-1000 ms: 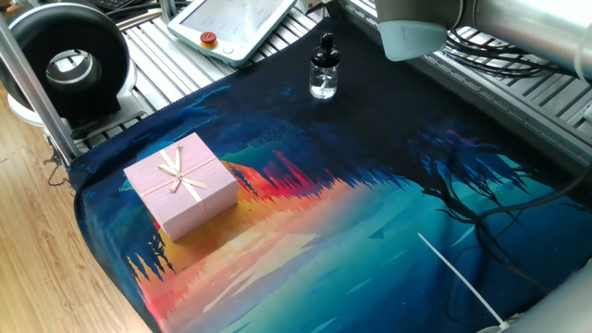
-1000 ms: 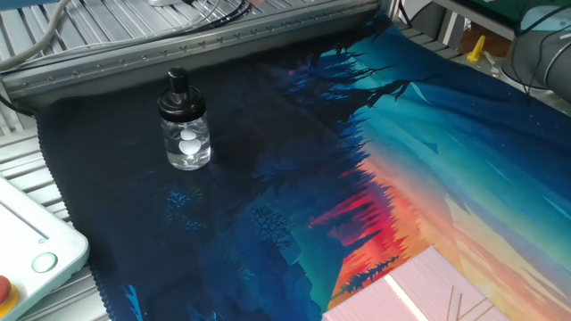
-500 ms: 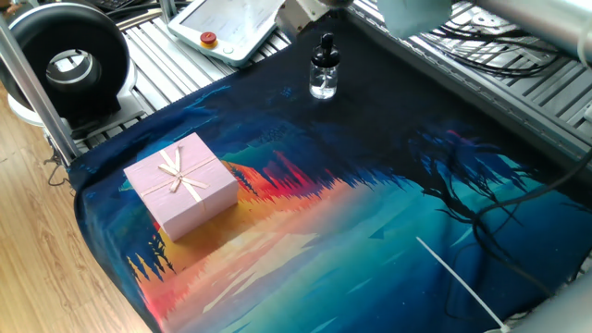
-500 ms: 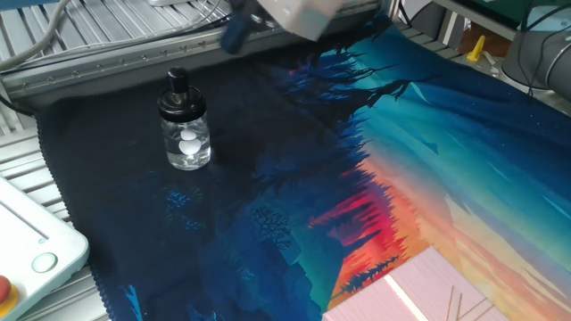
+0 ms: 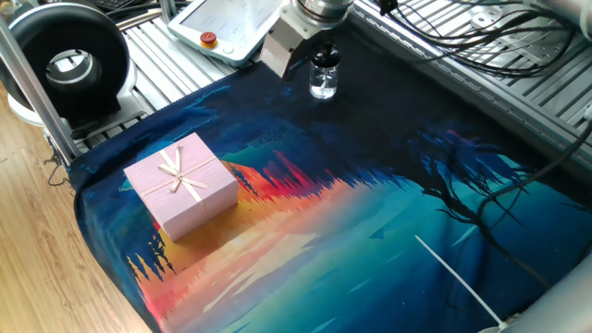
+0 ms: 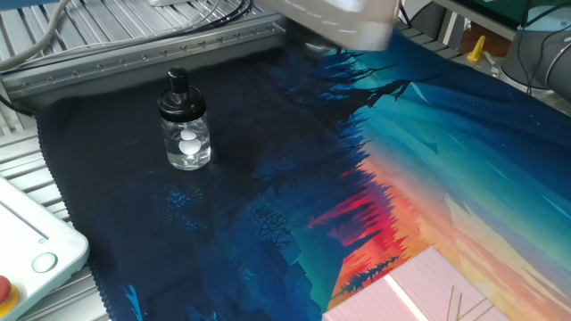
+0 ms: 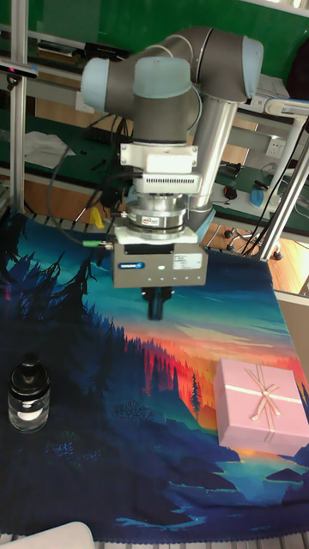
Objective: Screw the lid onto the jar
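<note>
Gripper (image 7: 157,304) raised above cloth-covered table (image 7: 163,403), pointing down, holding nothing. Fingers (image 7: 157,302) appear close together in tall fixed view, narrow gap at most; exact opening cannot tell, other views blurred or cropped. Jar (image 7: 28,407) well off to gripper's side and lower, upright on dark part of cloth, apart from gripper. Lid (image 6: 177,94) sits on jar's neck. Pink gift box (image 7: 260,404) on opposite side of gripper from jar, on cloth, well apart.

Bright even indoor light, motion-blurred end effector (image 6: 335,18), soft shadows
</note>
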`<state>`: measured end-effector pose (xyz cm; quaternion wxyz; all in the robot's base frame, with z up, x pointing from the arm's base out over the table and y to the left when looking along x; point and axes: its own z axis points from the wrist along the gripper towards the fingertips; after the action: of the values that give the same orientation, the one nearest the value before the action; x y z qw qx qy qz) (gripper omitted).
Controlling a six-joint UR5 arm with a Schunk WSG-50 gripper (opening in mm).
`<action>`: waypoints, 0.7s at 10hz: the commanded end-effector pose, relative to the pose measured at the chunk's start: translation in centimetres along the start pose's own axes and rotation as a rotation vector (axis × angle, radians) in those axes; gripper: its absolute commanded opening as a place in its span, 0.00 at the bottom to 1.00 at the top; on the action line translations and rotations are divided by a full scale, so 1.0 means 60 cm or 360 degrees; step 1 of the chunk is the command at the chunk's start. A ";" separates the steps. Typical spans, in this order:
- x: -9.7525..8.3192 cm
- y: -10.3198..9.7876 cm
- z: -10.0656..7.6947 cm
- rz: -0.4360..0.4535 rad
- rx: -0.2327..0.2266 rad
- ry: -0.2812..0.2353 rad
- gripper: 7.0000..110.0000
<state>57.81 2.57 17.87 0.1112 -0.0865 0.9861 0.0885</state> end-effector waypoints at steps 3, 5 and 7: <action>0.100 -0.059 -0.023 0.0143 0.0258 0.0372 0.00; 0.088 -0.064 -0.021 0.0176 0.0278 0.0319 0.00; 0.106 -0.078 -0.028 0.0120 0.0329 0.0394 0.00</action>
<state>53.35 -1.74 17.06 0.0164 -0.0461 0.9988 0.0073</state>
